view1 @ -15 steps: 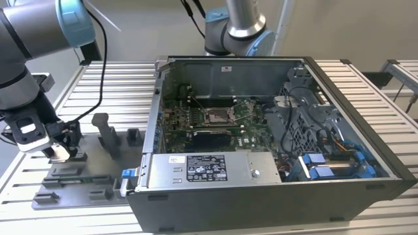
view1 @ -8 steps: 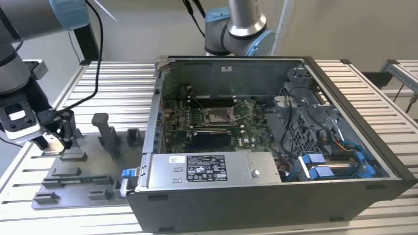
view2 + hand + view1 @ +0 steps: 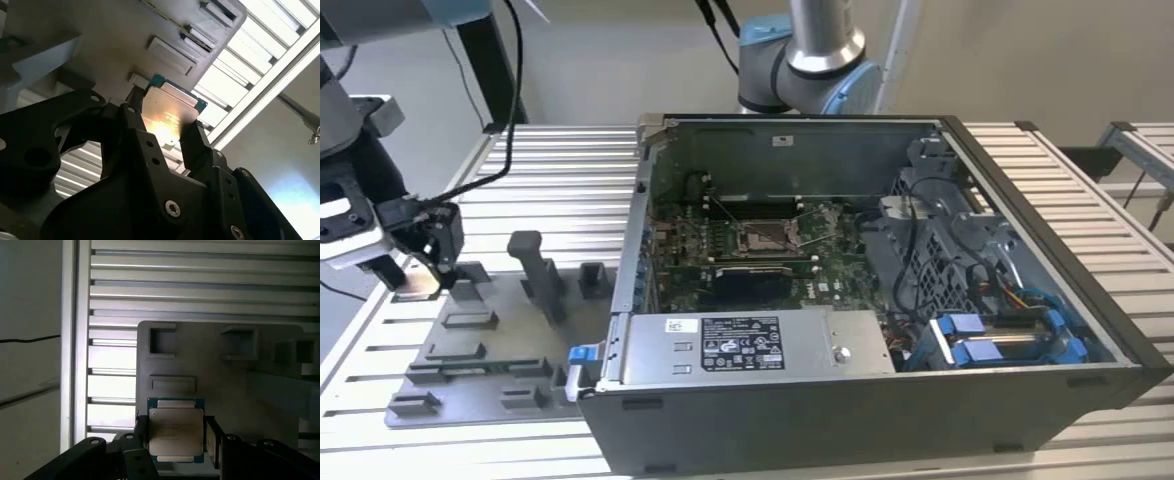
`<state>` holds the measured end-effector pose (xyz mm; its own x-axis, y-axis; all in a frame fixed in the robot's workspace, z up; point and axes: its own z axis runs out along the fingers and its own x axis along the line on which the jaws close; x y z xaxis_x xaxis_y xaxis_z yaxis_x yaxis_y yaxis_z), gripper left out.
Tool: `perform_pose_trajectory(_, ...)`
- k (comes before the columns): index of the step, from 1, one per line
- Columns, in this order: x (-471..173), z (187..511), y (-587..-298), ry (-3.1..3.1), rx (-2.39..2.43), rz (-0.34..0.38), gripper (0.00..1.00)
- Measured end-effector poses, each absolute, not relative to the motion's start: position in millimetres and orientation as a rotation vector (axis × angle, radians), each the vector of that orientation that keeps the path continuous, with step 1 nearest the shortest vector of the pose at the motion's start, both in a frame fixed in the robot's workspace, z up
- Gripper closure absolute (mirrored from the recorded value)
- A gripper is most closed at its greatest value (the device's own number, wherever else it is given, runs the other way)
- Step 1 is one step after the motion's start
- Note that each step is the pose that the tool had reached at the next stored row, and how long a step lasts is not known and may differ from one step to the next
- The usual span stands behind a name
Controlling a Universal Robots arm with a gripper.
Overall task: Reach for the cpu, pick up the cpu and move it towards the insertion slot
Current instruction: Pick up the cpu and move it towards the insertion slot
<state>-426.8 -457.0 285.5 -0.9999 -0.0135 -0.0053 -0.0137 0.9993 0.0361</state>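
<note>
My gripper (image 3: 177, 437) pinches the cpu (image 3: 176, 427) by two opposite edges.
My fingers (image 3: 142, 434) hide its near edge; it is held clear of the grey fixture tray (image 3: 240, 395) below.

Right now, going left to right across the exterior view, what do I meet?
Black gripper, upright grey plastic fixture post, silver-framed square insertion slot on the green board, blue plastic drive brackets.

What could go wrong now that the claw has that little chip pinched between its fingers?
The claw grips the thin cpu only by two edges, so it might slip or tilt. The insertion slot lies inside the computer case, past its wall and a grey upright post, so the carry could bump either.
</note>
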Motion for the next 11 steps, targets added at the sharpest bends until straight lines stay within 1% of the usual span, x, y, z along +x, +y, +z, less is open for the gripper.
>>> perform_pose_trajectory(11, -426.9, 335.6, -456.9, 3.136, -0.021, 0.057, 1.00)
